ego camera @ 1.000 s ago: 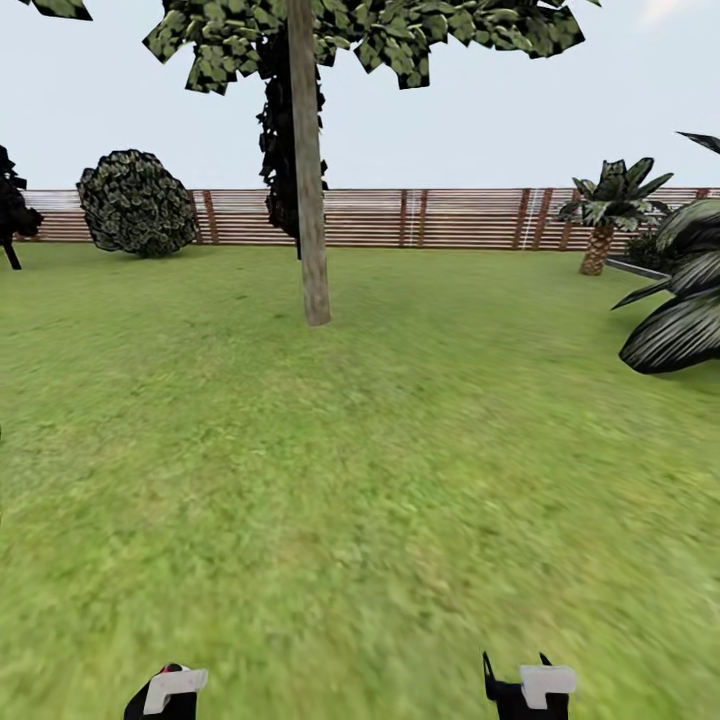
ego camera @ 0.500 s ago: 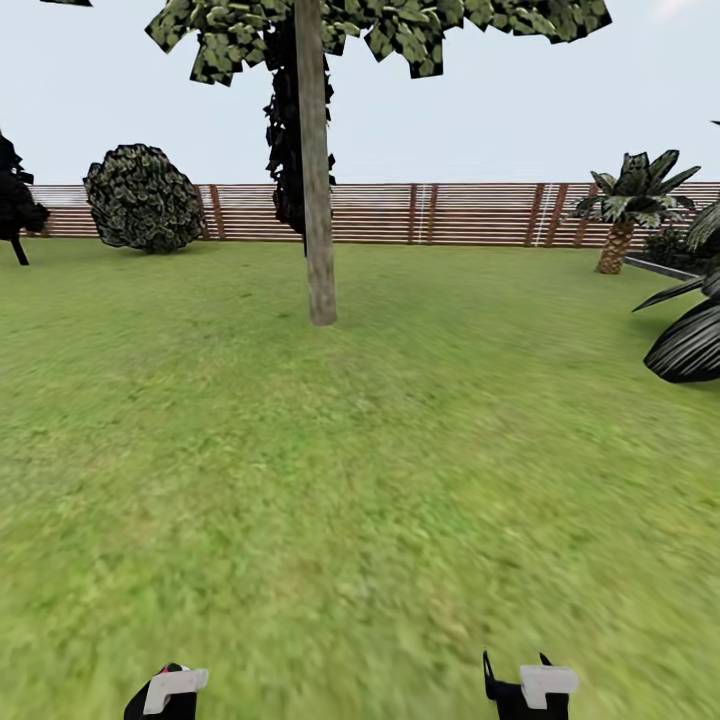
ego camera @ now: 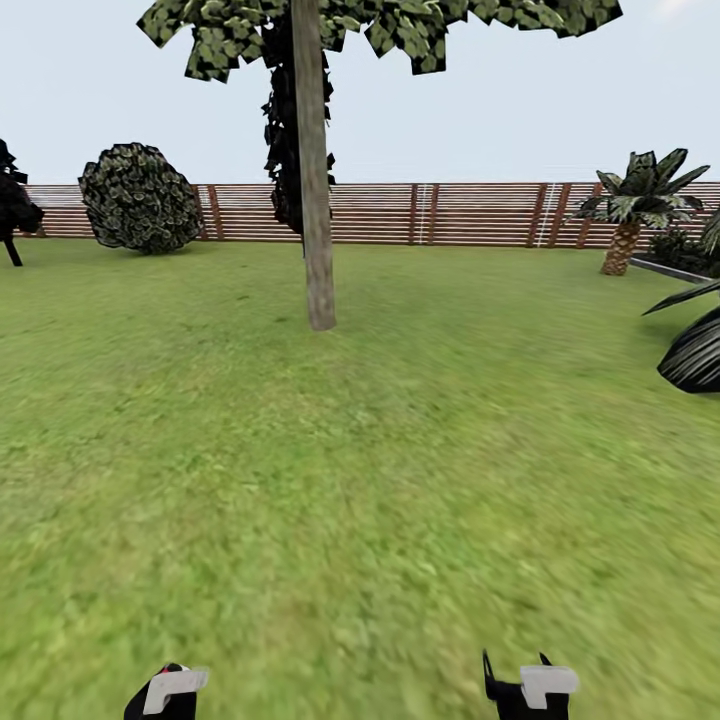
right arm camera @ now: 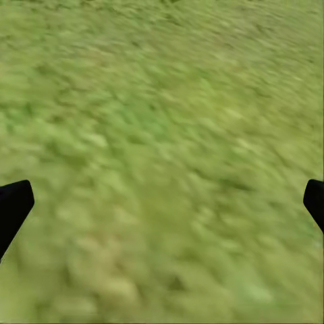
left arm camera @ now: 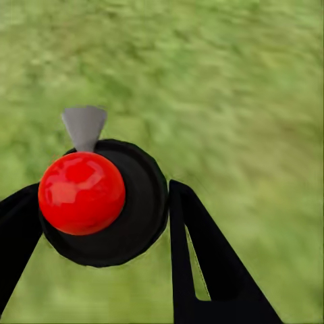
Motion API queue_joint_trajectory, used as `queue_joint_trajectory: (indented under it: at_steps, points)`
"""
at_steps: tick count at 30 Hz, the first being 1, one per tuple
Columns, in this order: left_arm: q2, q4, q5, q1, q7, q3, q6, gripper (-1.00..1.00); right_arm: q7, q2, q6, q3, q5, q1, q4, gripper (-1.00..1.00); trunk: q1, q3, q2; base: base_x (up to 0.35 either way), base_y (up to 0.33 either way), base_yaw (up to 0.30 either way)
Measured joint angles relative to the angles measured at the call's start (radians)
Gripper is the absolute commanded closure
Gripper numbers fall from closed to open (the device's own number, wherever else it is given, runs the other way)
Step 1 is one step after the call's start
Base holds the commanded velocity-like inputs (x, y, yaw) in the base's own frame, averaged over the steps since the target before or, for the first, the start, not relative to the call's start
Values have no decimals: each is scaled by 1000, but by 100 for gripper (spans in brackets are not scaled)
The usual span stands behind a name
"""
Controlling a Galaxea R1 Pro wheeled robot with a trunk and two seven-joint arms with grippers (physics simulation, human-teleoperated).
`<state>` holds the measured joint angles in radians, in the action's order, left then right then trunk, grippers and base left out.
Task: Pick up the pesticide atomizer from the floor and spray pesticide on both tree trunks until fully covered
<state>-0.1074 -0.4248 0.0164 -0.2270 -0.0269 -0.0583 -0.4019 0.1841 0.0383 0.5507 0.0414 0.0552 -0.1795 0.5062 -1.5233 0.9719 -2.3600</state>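
One tall tree stands ahead on the lawn, and its pale grey-brown trunk point(ego camera: 316, 200) rises straight into a dark green crown point(ego camera: 400, 25). The pesticide atomizer point(left arm camera: 81, 192) has a glossy red cap, a black body and a grey nozzle. My left gripper point(left arm camera: 101, 202) is shut on it, one black finger on either side. In the head view, the left gripper point(ego camera: 165, 695) sits at the bottom edge, far short of the trunk. My right gripper point(ego camera: 522, 690) is also low in that view. It is open point(right arm camera: 162, 202), fingertips wide apart over bare grass.
A brown slat fence point(ego camera: 450, 213) closes the far side of the lawn. A round dark bush point(ego camera: 140, 198) stands at the back left, a short palm point(ego camera: 625, 235) at the back right, and large dark leaves point(ego camera: 695, 355) at the right edge. Grass point(ego camera: 360, 480) stretches between me and the tree.
The whole head view has shifted a little. The palm and the dark leaves have slid toward the right edge, so the camera has moved. Both grippers hold the same pose.
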Motion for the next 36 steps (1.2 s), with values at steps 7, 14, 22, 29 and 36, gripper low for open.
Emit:
queue_joint_trajectory:
  at_steps: [7, 14, 22, 29, 36]
  points:
    - [-1, 0, 0, 0, 1, 0, 0, 100, 0, 0, 0, 0, 0, 0, 0, -100, 0, 0, 0, 334, 0, 0]
    - [-2, 0, -1, 0, 1, 0, 0, 100, 0, -1, 0, 0, 0, 0, 0, -100, 0, 10, 0, 334, 0, 0]
    - [-2, 9, 0, 0, 1, -1, 0, 100, 0, -2, 0, 0, 0, 0, 0, -100, 0, 22, 0, 334, 8, 0]
    - [-1, 12, 0, 0, 1, -1, 0, 100, 0, -2, 0, 0, 0, 0, 0, -100, 0, 33, 0, 334, 46, 0]
    - [-1, 12, 0, 0, 1, -2, 0, 100, 0, -2, 0, 0, 0, 0, 0, -100, 0, 44, 0, 334, 68, 0]
